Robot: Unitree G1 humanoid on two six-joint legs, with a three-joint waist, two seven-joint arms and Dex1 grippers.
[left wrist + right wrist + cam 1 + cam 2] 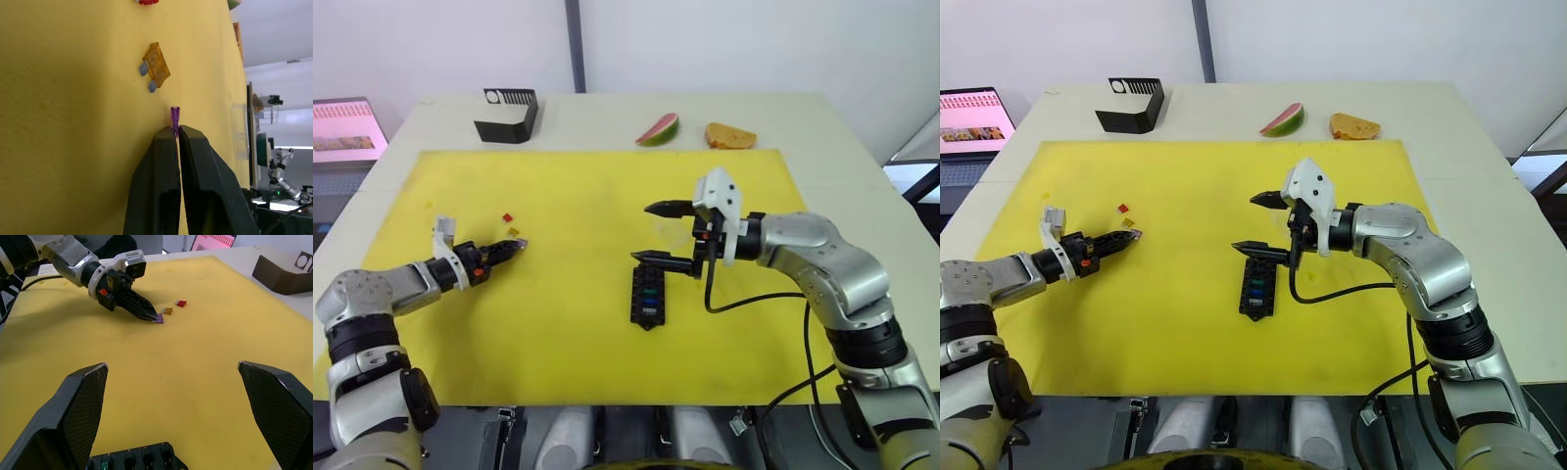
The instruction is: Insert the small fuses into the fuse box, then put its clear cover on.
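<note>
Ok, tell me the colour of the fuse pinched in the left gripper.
Violet fuse; the left wrist view shows it best.

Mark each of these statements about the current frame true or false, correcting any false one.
1. The left claw is shut on a violet fuse. True.
2. The right claw is shut on the fuse box. False: it is open, beside the box's far end.
3. An amber fuse and a red fuse lie loose on the yellow mat. True.
4. The fuse box holds no fuses. False: a green and a blue one sit in its slots.
</note>
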